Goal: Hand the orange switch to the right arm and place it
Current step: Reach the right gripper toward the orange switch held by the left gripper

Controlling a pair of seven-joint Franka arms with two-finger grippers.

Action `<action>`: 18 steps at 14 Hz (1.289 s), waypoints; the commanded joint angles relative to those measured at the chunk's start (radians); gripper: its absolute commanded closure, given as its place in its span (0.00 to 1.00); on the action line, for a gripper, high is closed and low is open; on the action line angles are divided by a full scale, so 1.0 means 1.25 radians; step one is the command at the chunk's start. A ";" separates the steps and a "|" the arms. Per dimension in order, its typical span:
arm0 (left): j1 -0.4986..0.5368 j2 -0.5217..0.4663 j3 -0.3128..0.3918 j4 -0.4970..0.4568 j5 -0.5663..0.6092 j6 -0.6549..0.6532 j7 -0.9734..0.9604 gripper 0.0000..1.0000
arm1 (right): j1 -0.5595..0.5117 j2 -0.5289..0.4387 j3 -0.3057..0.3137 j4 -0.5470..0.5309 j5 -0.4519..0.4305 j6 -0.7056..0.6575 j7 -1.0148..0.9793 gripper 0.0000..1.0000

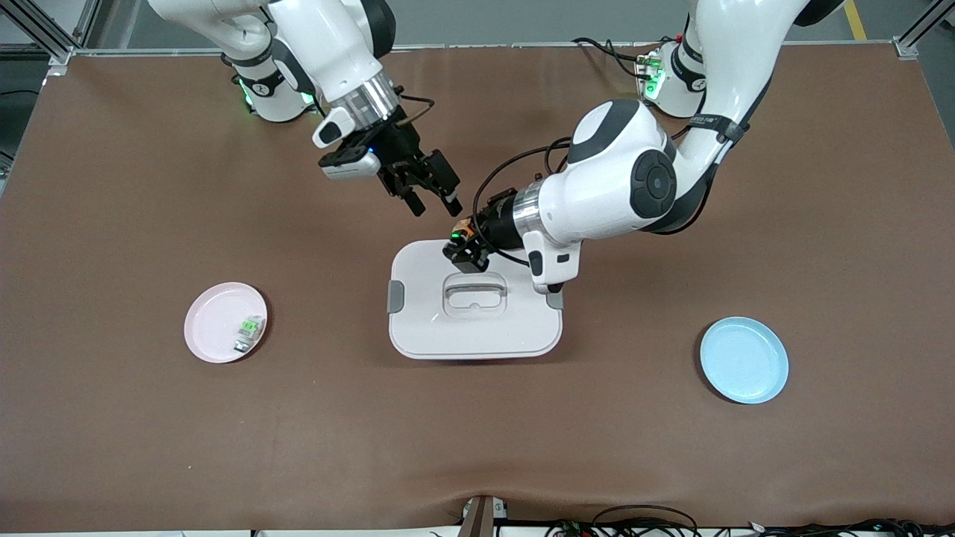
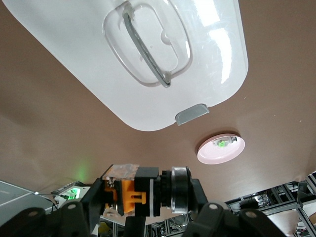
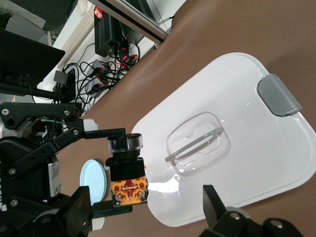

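The white lidded box (image 1: 474,309) sits mid-table, between the pink plate (image 1: 224,322) and the blue plate (image 1: 744,359). My left gripper (image 1: 464,244) clamps the orange switch (image 1: 465,230) over the box's edge nearest the arm bases. My right gripper (image 1: 433,195) hovers just beside it, fingers spread.
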 commanded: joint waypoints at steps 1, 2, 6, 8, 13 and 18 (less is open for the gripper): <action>-0.002 0.010 0.001 0.018 -0.007 -0.003 0.009 1.00 | -0.015 0.079 0.007 0.086 -0.143 -0.019 0.123 0.00; -0.003 0.012 0.003 0.018 -0.007 -0.003 0.009 1.00 | -0.014 0.099 0.005 0.106 -0.161 -0.019 0.143 0.00; -0.003 0.012 0.001 0.019 -0.007 -0.003 0.009 1.00 | -0.012 0.138 0.002 0.143 -0.161 -0.019 0.161 0.00; -0.003 0.012 0.001 0.018 -0.007 -0.003 0.009 1.00 | -0.009 0.140 0.002 0.142 -0.163 -0.019 0.162 0.00; -0.005 0.012 0.003 0.019 -0.007 -0.003 0.009 1.00 | 0.004 0.152 0.004 0.135 -0.168 -0.021 0.204 0.00; -0.011 0.015 0.003 0.018 -0.007 -0.003 0.009 1.00 | 0.020 0.151 0.004 0.135 -0.169 -0.043 0.204 0.00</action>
